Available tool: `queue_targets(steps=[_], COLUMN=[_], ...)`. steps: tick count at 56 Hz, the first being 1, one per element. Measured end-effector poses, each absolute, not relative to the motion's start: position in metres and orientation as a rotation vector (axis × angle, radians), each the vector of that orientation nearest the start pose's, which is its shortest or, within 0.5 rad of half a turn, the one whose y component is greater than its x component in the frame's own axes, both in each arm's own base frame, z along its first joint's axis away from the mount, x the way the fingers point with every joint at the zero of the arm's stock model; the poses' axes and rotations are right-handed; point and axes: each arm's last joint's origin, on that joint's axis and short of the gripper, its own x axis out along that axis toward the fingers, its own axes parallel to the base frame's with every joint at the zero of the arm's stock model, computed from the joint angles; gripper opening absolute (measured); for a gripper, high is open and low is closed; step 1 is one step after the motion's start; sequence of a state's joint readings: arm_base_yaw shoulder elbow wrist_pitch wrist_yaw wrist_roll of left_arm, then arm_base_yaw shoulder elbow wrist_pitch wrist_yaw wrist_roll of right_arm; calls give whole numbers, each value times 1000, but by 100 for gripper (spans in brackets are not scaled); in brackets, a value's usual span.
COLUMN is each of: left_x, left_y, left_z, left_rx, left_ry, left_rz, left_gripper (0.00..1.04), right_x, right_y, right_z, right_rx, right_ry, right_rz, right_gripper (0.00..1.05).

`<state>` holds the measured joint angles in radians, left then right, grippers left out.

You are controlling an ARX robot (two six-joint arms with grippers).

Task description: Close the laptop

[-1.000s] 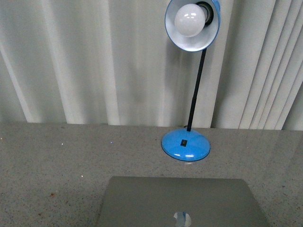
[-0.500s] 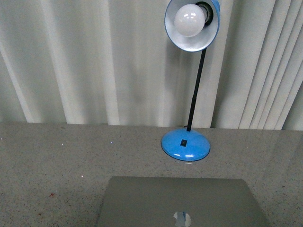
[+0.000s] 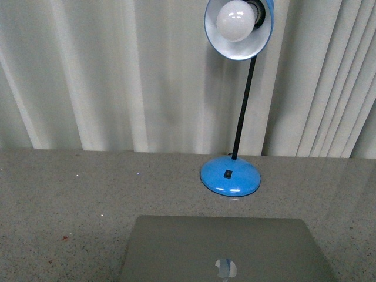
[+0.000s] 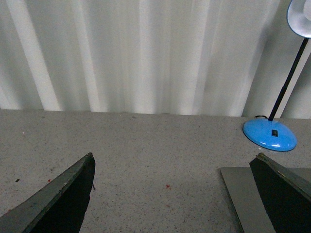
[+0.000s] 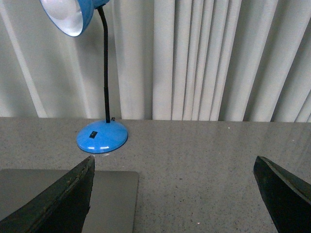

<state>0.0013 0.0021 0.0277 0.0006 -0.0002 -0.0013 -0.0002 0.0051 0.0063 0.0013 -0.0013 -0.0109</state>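
Both claws, left [image 4: 170, 194] and right [image 5: 172, 194], spread wide, empty, above bare countertop [image 3: 70, 194] beside laptop [image 3: 226, 249].

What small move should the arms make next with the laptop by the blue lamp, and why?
Probably none beyond holding both arms off it. The laptop seems to lie flat on the table, lid up with the logo showing, so it looks closed already. The left gripper and right gripper have their jaws open and hold nothing.
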Motion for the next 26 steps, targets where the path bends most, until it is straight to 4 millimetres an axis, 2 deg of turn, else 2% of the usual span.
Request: queue_targets(steps=[26], left_x=[96], left_y=[0], left_z=[173], left_rx=[-1], left_ry=[-26], left_rz=[2], left_gripper=[98], right_x=[98], right_y=[0], right_z=[165], right_rx=[-11], right_ry=[-2], right_rz=[1], right_gripper=[97])
